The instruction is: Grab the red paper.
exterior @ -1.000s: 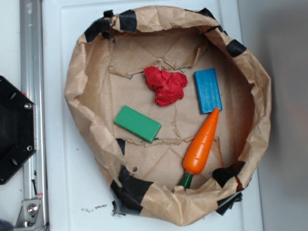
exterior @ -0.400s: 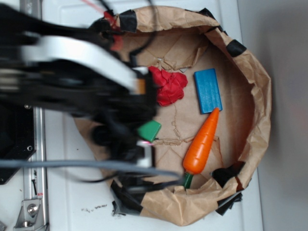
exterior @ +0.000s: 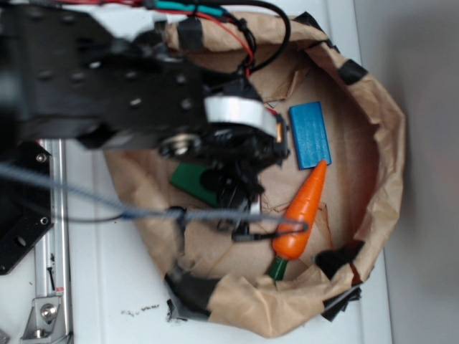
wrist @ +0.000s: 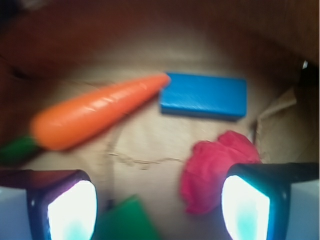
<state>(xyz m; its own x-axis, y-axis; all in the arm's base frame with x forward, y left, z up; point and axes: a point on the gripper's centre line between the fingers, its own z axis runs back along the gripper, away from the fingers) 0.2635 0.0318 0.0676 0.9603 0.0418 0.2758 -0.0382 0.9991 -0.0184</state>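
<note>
Your view from above is dominated by the black robot arm [exterior: 122, 93], which hangs over the large brown crinkled paper nest with black tape patches [exterior: 380, 129]. Inside it you see the orange plastic carrot with a green stem [exterior: 301, 211], its tip touching the blue rectangular block [exterior: 310, 134], and a green rectangular block [exterior: 192, 180] partly under the arm. The crumpled bright red paper wad [wrist: 215, 167] is hidden overhead; in your wrist view it lies below the blue block, just beside the right fingertip. The gripper [wrist: 157, 212] is spread wide, holding nothing.
</note>
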